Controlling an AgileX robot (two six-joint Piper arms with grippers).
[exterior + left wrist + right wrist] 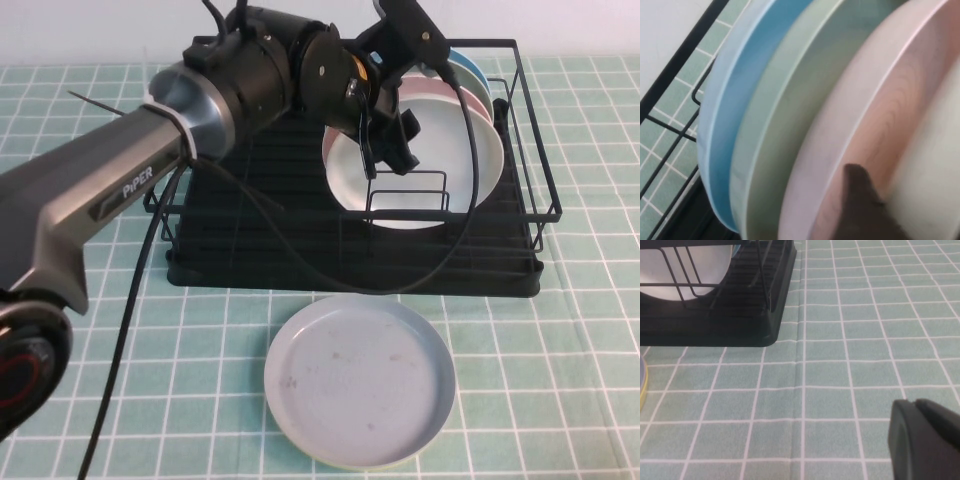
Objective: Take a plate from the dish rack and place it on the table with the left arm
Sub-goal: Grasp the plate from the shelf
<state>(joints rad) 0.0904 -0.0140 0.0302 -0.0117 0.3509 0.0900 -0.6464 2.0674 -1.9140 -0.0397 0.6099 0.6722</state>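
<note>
The white plate (430,165) stands on edge at the front of the stack in the black dish rack (350,270), leaning behind the small wire divider (405,195). My left gripper (390,150) reaches down from above onto the plate's top rim. In the left wrist view a dark part of it lies between the white plate (940,150) and the pink plate (890,100). My right gripper (925,440) is shut and empty, low over the tiled table (840,365), right of the rack (750,315).
Behind the white plate stand the pink plate (440,92), a green plate (805,100) and a blue plate (735,125). A pale grey-lilac plate (360,385) lies flat on the table (580,350) in front of the rack. Loose black cables (250,200) hang over the rack.
</note>
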